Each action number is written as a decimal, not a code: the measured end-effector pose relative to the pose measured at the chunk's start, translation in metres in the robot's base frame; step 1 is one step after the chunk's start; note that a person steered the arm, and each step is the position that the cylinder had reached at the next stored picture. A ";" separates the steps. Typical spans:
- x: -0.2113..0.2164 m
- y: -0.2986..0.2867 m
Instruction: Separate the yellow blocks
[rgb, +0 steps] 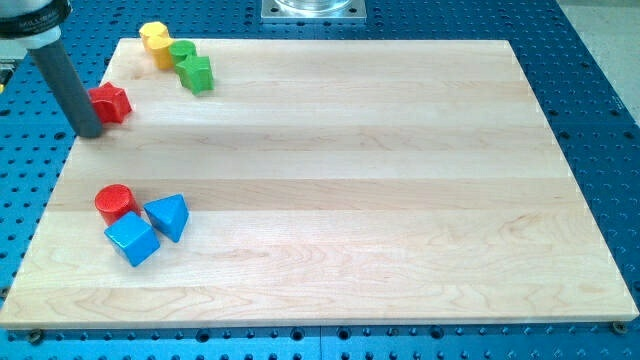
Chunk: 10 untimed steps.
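Two yellow blocks touch each other at the board's top left corner: one (152, 35) at the very edge, the other (163, 56) just below and right of it. Their shapes are hard to make out. My tip (88, 131) rests on the board near the left edge, touching the left side of a red star block (111, 102). The tip is well below and left of the yellow blocks.
A green cylinder (182, 50) touches the yellow pair on its right, with a green star (196, 74) just below it. A red cylinder (113, 203), a blue triangular block (168, 215) and a blue cube (131, 239) cluster at lower left. The wooden board (350, 200) lies on a blue table.
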<state>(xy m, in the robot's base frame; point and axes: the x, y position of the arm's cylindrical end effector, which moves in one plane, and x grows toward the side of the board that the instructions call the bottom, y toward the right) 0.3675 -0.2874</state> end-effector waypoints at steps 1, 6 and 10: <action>-0.003 -0.016; -0.176 0.023; -0.161 0.017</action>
<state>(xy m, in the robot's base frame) 0.2068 -0.2699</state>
